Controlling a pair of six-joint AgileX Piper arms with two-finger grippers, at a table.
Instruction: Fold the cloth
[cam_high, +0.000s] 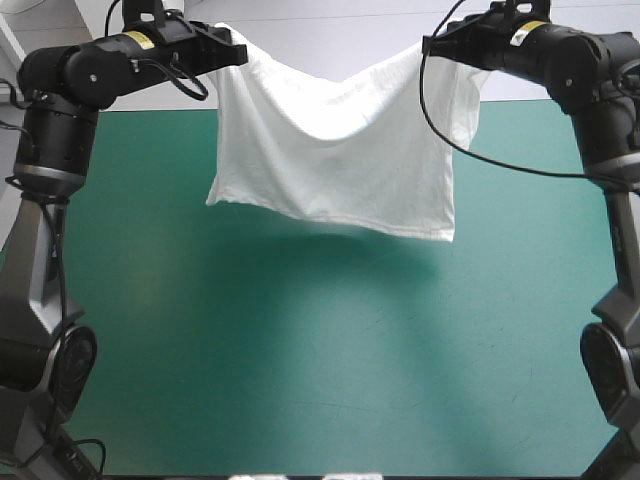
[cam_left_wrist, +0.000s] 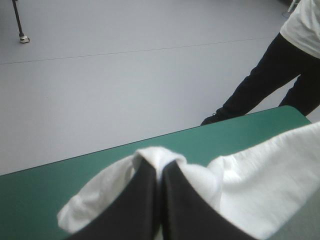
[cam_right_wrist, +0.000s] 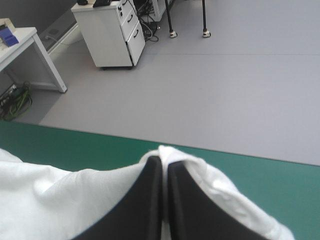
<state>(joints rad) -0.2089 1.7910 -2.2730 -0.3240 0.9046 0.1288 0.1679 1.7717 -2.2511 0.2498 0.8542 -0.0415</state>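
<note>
The white T-shirt (cam_high: 335, 160) hangs in the air above the far half of the teal-green table, stretched between both arms and sagging in the middle. My left gripper (cam_high: 236, 48) is shut on its upper left corner and my right gripper (cam_high: 430, 44) is shut on its upper right corner. The lower hem hangs free above the cover, throwing a shadow on it. In the left wrist view the black fingers (cam_left_wrist: 145, 200) meet in an arch with white T-shirt (cam_left_wrist: 270, 185) bunched over their tips. The right wrist view shows the same: T-shirt (cam_right_wrist: 60, 200) wrapped around the closed fingers (cam_right_wrist: 150, 200).
The teal-green cover (cam_high: 330, 360) lies bare across the near and middle table. The table's far edge (cam_left_wrist: 100, 152) runs just beyond both grippers.
</note>
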